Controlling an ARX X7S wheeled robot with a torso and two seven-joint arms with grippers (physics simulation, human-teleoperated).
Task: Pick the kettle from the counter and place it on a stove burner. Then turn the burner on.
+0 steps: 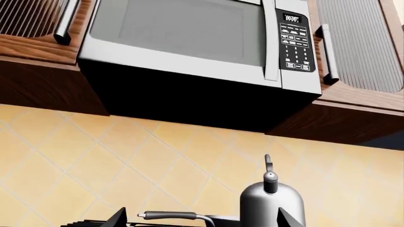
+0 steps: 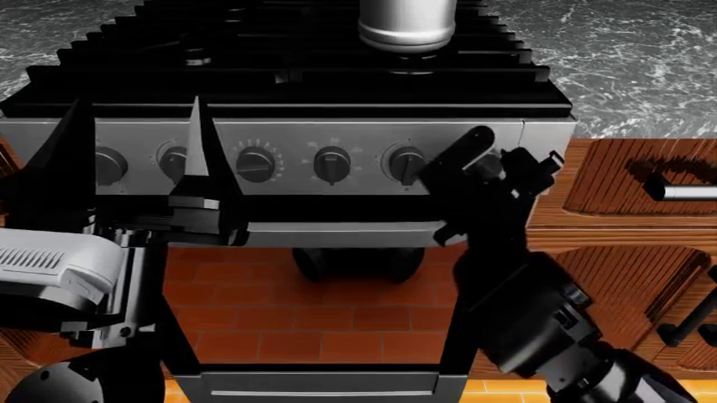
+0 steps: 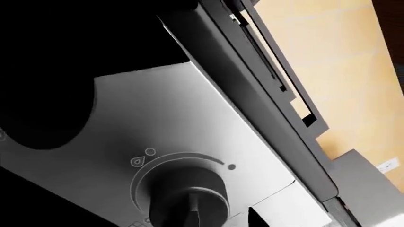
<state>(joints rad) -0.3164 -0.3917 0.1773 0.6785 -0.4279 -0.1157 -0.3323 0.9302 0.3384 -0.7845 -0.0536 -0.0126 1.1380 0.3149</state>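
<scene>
Kettle (image 2: 407,23) stands upright on the stove grates (image 2: 280,59). Left gripper (image 2: 146,151) gapes wide, empty, before the knobs; right gripper (image 2: 476,159) reaches the rightmost knob (image 2: 405,163), opening unclear.

Even, sharp render; deep shadow perhaps hides detail under the microwave (image 1: 189,42).

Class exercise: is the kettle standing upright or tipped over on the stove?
Upright. The kettle stands on its base with its lid knob and handle pointing straight up, on the stove grates.
</scene>
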